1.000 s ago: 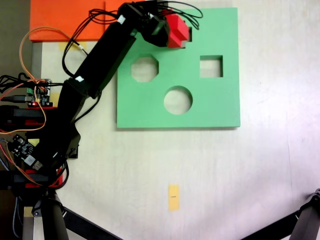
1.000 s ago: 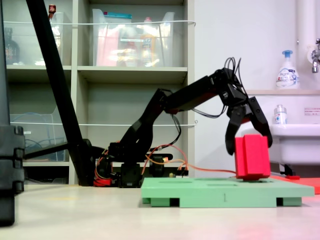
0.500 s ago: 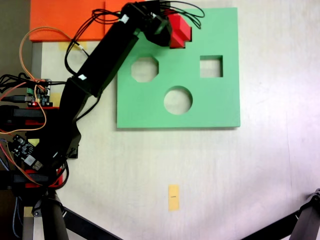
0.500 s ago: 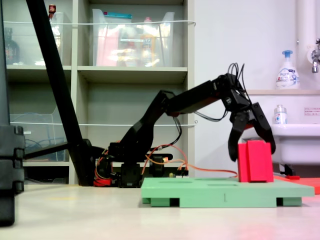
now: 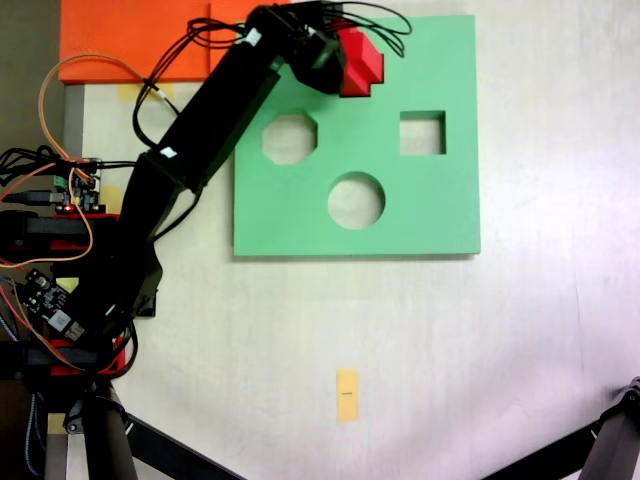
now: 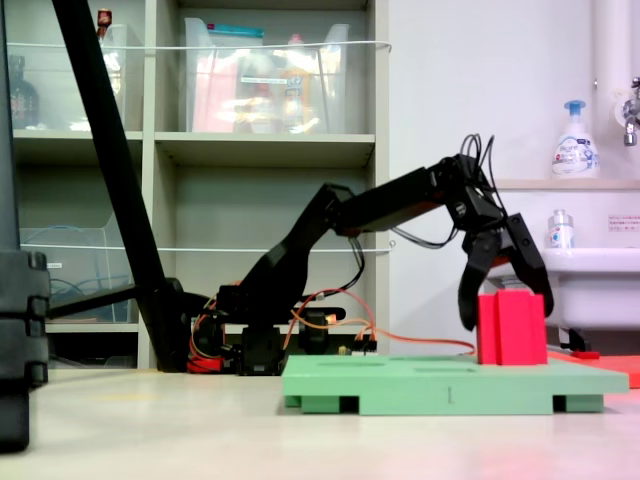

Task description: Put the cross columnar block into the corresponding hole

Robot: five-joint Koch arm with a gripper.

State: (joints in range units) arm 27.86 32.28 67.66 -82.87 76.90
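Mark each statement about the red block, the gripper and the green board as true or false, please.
1. The red cross block stands upright on the green board. True.
2. The gripper is far from the block, above the round hole. False: its jaws straddle the block near the board's far edge in the top fixed view.
3. The round hole, the square hole and the octagonal hole hold nothing. True.
4. The block lies on the orange mat. False: it is on the green board.
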